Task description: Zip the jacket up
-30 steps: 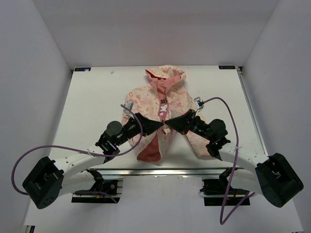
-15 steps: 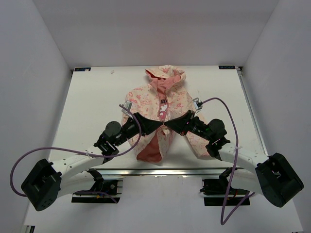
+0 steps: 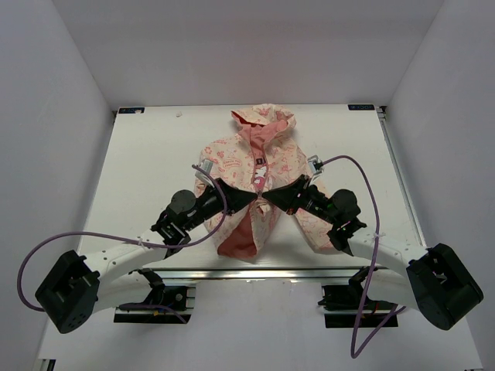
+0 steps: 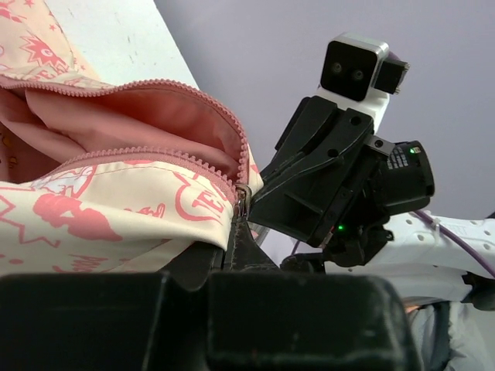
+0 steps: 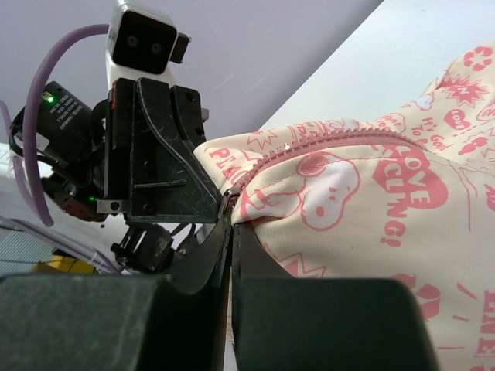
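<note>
One small hooded jacket (image 3: 259, 166) is mid-way across a white table (image 3: 147, 162), its front held up off the top, hood pointing away from the arms, its lower front parted to show pink lining. Two grippers meet at its centre. The left gripper (image 3: 253, 198) is clenched on the cloth where the two rows of the single zipper (image 4: 139, 152) join. The right gripper (image 3: 265, 202), just beside it, is pinched on the cloth there too. The fabric looks light, soft and floppy, likely to bunch. It is best gripped at the zipper edge and kept taut.
</note>
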You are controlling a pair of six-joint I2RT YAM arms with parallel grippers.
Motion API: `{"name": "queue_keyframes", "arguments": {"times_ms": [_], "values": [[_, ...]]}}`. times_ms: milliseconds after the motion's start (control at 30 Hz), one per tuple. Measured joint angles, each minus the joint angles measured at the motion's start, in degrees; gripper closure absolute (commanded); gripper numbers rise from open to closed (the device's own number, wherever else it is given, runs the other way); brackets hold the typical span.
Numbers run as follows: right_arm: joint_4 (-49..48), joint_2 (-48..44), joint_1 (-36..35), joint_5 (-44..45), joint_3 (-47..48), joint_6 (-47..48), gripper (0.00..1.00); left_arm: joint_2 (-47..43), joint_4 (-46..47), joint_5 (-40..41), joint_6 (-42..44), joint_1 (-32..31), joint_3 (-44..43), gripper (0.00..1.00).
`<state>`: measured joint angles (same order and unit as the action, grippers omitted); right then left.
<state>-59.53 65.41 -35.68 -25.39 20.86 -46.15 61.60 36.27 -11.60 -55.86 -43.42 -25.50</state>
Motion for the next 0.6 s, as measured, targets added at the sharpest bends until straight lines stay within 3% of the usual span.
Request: {"name": "queue_keyframes", "arguments": {"times_ms": [367, 600], "values": [[6.36, 0.24, -0.68, 5.42, 2.62, 0.09, 1.0, -0.98, -9.05, -0.76, 7.04, 0.15, -3.65, 1.0], [9.42, 0.59, -0.48, 2.78, 4.15, 0.07, 1.0, -2.95, -16.31, -0.94, 12.04, 0.13, -4.92, 1.0]]}}
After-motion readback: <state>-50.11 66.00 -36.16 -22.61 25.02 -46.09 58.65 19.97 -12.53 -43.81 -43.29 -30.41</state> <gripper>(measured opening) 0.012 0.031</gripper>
